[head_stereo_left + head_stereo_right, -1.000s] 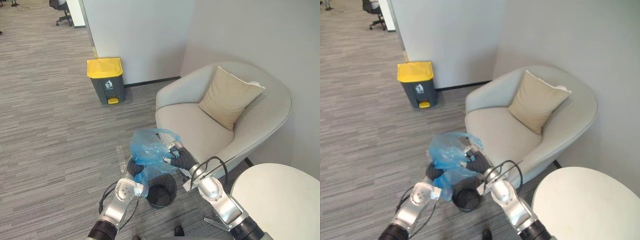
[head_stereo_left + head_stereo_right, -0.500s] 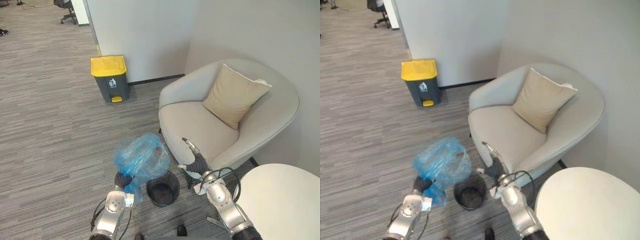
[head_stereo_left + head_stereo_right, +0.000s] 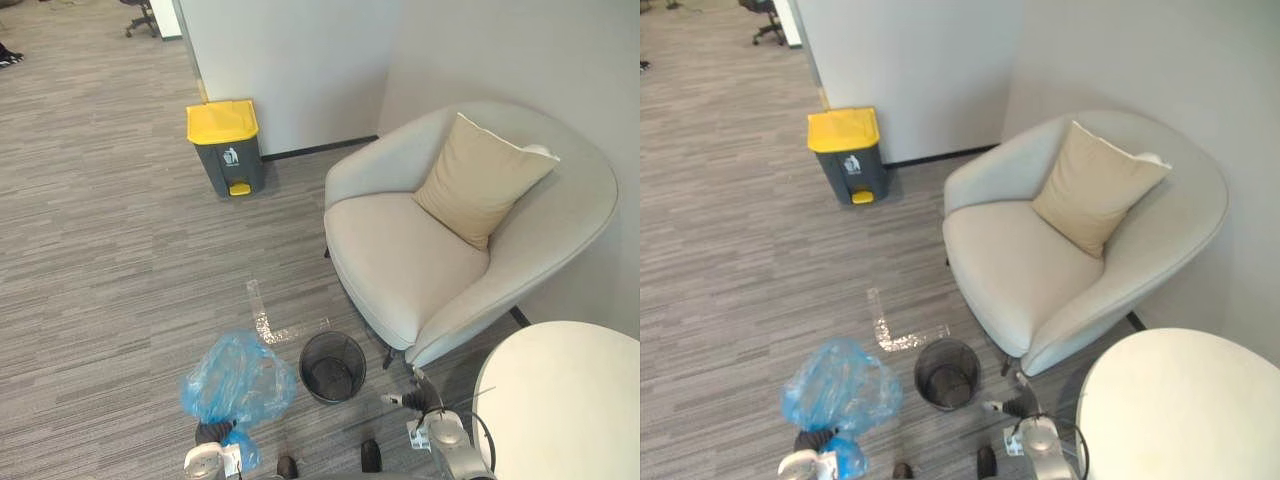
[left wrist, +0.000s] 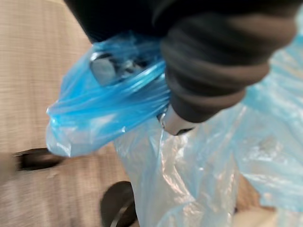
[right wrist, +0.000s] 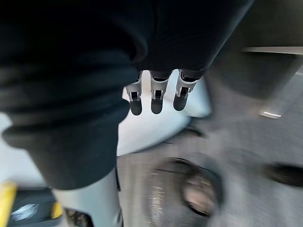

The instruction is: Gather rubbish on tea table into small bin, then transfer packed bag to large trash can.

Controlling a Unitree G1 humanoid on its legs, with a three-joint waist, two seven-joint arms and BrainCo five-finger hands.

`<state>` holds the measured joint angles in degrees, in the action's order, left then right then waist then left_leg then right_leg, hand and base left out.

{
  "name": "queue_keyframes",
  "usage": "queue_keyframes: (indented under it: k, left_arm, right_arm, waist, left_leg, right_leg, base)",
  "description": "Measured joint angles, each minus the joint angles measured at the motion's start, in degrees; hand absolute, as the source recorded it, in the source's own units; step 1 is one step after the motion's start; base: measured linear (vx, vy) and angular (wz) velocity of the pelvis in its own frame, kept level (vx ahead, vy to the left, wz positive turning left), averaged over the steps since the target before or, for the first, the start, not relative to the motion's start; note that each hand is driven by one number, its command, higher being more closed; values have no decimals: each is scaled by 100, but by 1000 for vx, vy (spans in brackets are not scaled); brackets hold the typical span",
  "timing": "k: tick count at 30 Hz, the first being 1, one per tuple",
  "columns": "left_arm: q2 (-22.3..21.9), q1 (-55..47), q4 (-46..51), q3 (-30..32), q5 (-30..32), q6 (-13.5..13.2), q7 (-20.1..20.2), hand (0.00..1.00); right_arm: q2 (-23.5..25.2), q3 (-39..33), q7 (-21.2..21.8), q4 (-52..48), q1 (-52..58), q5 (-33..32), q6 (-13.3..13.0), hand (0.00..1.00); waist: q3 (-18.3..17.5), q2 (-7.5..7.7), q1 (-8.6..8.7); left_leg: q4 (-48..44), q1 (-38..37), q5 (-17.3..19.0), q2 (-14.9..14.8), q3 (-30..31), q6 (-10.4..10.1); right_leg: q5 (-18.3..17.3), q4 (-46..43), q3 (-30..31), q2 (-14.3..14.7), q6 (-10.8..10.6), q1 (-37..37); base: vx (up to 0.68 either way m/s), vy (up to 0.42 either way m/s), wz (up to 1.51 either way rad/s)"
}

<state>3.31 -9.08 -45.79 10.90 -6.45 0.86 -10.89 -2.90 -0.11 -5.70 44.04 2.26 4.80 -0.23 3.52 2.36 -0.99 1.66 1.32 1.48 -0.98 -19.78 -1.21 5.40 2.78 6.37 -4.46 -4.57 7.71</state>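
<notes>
A filled blue plastic bag (image 3: 236,382) hangs over the carpet, left of the small black mesh bin (image 3: 333,366). My left hand (image 3: 212,433) holds it from above; in the left wrist view the hand (image 4: 213,61) is curled into the bag's gathered blue plastic (image 4: 109,101). My right hand (image 3: 413,400) is low beside the armchair, right of the bin. In its wrist view the fingers (image 5: 156,97) are straight and hold nothing, with the small bin (image 5: 184,194) below them. The large grey trash can (image 3: 228,146) with a yellow lid stands by the far wall.
A beige armchair (image 3: 400,260) with a tan cushion (image 3: 480,180) stands right of the bin. A round white table (image 3: 565,400) is at the lower right. An L-shaped tape mark (image 3: 265,320) lies on the carpet between the bin and the trash can.
My right hand has let go of the bag and dropped low beside the chair. The left hand has carried the bag down and to the left of the bin. The camera view has shifted.
</notes>
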Motion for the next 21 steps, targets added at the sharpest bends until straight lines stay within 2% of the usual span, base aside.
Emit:
queue_keyframes:
  k: [2, 4, 5, 6, 7, 8, 9, 10, 11, 12, 13, 15, 16, 17, 18, 19, 20, 21]
  left_arm:
    - [-41, 47, -74, -2, -42, 4, 0, 100]
    - [-136, 176, -82, 85, -82, -1, 0, 100]
    - [-285, 269, -87, 288, -140, -15, -5, 100]
    - [-395, 385, -93, 385, -156, -43, -12, 100]
    - [-402, 387, -89, 375, -156, -44, -11, 100]
    - [-415, 357, -87, 365, -155, -47, -10, 100]
    - [-410, 333, -82, 374, -156, -49, -9, 100]
    - [-410, 330, -81, 377, -156, -50, -9, 100]
    - [-409, 320, -78, 381, -159, -52, -10, 100]
    - [-415, 312, -72, 380, -159, -50, -11, 100]
    - [-453, 363, -22, 359, -173, -54, -18, 100]
    - [-515, 386, -36, 332, -235, -58, -20, 100]
    - [-686, 512, -73, 206, -277, -50, -2, 100]
    - [-685, 511, -77, 197, -278, -51, -7, 100]
    - [-681, 490, -87, 172, -277, -52, -8, 100]
    - [-680, 489, -96, 206, -274, -49, -8, 100]
    - [-680, 475, -104, 209, -271, -46, -8, 100]
    - [-682, 465, -66, 248, -264, -60, -11, 100]
  right_arm:
    - [80, -115, -16, 90, -13, -97, 27, 0]
    - [180, -139, -48, 179, -17, -111, 53, 0]
    - [165, -218, -96, 217, -140, -114, 65, 0]
    - [240, -327, -134, 214, -230, -152, 70, 0]
    - [270, -337, -148, 224, -220, -155, 71, 0]
    - [360, -346, -162, 329, -224, -159, 67, 0]
    - [441, -346, -161, 442, -253, -159, 64, 0]
    - [465, -346, -161, 444, -252, -159, 64, 0]
    - [523, -345, -163, 450, -269, -157, 64, 0]
    - [533, -345, -164, 479, -314, -156, 64, 0]
    - [494, -344, -191, 586, -500, -156, 65, 0]
    - [449, -314, -236, 654, -640, -156, 66, 0]
    - [267, -316, -324, 688, -656, -229, 85, 0]
    - [263, -316, -329, 694, -652, -242, 89, 0]
    - [246, -316, -368, 712, -615, -254, 146, 0]
    - [258, -329, -406, 729, -633, -256, 156, 0]
    - [261, -337, -413, 736, -644, -257, 156, 0]
    - [274, -397, -433, 736, -668, -260, 144, 0]
  waist:
    - [61, 29, -3]
    - [83, 25, -10]
    - [102, -166, -172]
    - [187, -242, -218]
    - [189, -229, -218]
    - [190, -174, -228]
    - [161, -69, -245]
    - [156, -44, -256]
    - [131, 17, -284]
    - [132, 32, -348]
    - [93, 44, -421]
    - [134, -140, -464]
    - [231, -428, -378]
    - [232, -434, -375]
    - [206, -487, -364]
    - [252, -409, -366]
    - [262, -373, -368]
    - [298, -288, -367]
  left_leg:
    - [-308, 114, 156, -57, -115, 7]
    - [-878, 394, 362, -183, -214, 87]
    - [-1060, 582, 392, -526, -350, 142]
    - [-1096, 553, 389, -640, -415, 139]
    - [-1118, 524, 383, -623, -400, 139]
    - [-1217, 477, 384, -549, -321, 143]
    - [-1327, 495, 384, -500, -253, 143]
    - [-1380, 525, 383, -496, -218, 142]
    - [-1550, 689, 369, -511, -117, 118]
    - [-1619, 777, 337, -528, -99, 70]
    - [-1633, 1011, 167, -592, -45, -72]
    - [-1550, 1212, -4, -627, 86, -130]
    - [-1126, 1247, -486, -712, 382, -206]
    - [-1088, 1249, -532, -712, 411, -214]
    - [-742, 1201, -748, -740, 587, -320]
    - [-715, 1151, -723, -751, 546, -332]
    - [-801, 1137, -703, -730, 518, -301]
    - [-1195, 1096, -590, -653, 415, -140]
  right_leg:
    - [2, -126, 104, 20, -6, 87]
    - [175, -287, 46, 60, -152, 221]
    - [608, -209, -45, 239, -362, 325]
    - [-349, -1832, -583, 196, 89, 680]
    - [-654, -2321, -668, 113, 166, 716]
    - [-1184, -3268, -730, -165, 98, 599]
    - [-1524, -3673, -731, -367, -25, 360]
    - [-1622, -3735, -740, -418, -52, 279]
    - [-1871, -3635, -765, -505, -103, 8]
    - [-2014, -3349, -765, -495, -118, -112]
    - [-2186, -2577, -920, -366, -78, -321]
    - [-2218, -2107, -1018, -243, 30, -406]
    - [-2064, -2067, -1451, -101, 173, -384]
    - [-2060, -2073, -1478, -94, 179, -378]
    - [-2001, -2079, -1724, -42, 289, -360]
    - [-1960, -2055, -1885, -107, 407, -345]
    - [-1945, -2054, -1915, -141, 429, -350]
    - [-1900, -2051, -2039, -273, 450, -343]
  base:
    - [-33, -9, -35]
    - [-42, -4, -36]
    - [-108, 35, -51]
    - [-94, 39, -42]
    - [-69, 8, 4]
    - [-25, -77, 39]
    - [-41, -119, 41]
    - [-94, -172, 47]
    - [-140, -207, 29]
    - [-207, -269, 19]
    - [-188, -231, -1]
    - [-263, -197, 37]
    - [-306, -169, 71]
    - [-369, -203, 96]
    - [-232, -114, 61]
    - [-278, -137, 62]
    - [-218, -94, 50]
    - [-224, -52, 62]
